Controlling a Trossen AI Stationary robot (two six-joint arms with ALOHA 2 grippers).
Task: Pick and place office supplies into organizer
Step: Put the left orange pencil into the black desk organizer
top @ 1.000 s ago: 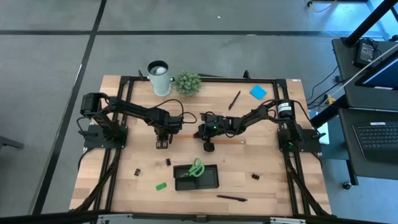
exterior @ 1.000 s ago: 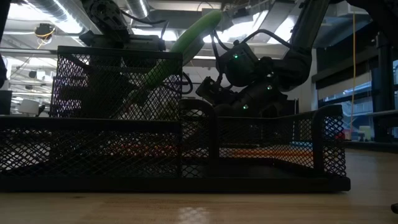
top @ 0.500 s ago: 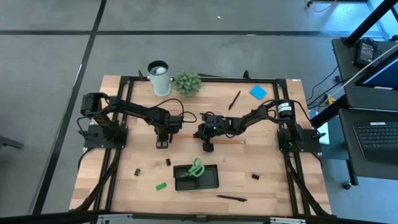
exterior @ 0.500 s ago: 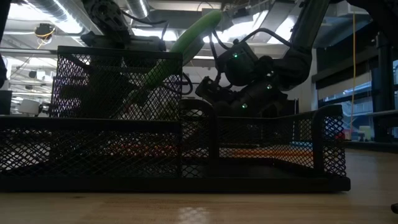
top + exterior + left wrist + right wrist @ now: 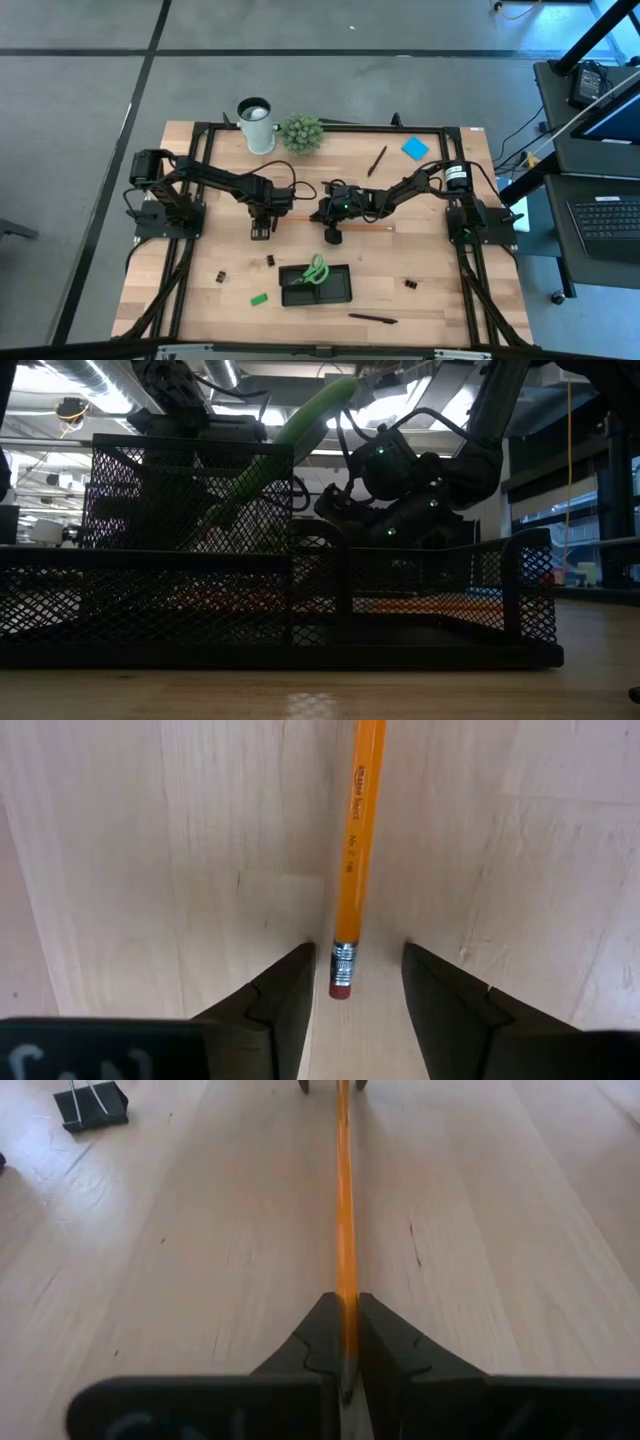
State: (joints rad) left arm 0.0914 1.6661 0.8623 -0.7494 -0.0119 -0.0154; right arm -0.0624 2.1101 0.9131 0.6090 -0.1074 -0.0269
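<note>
An orange pencil (image 5: pixel 360 227) lies left to right at the table's middle. My right gripper (image 5: pixel 345 1315) is shut on it. My left gripper (image 5: pixel 355 965) points straight down and is open. Its fingers stand on either side of the pencil's eraser end (image 5: pixel 340 982) with a gap on each side. The black mesh organizer (image 5: pixel 338 287) sits near the front edge, with green-handled scissors (image 5: pixel 317 270) standing slanted in it. In the low view the organizer (image 5: pixel 430 600) fills the foreground and both arms show behind it. My right gripper pinches the pencil's shaft (image 5: pixel 345 1285) between its two fingers, near its pointed end. The fingers slant down from the table's right and lie along the pencil. The pencil runs on about level toward my left gripper; whether it rests on the table I cannot tell.
At the back stand a white cup (image 5: pixel 256 124) and a small plant (image 5: pixel 302 132). A black pen (image 5: pixel 376 160) and a blue sticky pad (image 5: pixel 415 148) lie at the back right. Binder clips (image 5: pixel 269 261), (image 5: pixel 410 283), a green eraser (image 5: pixel 259 298) and another pen (image 5: pixel 372 319) lie near the front.
</note>
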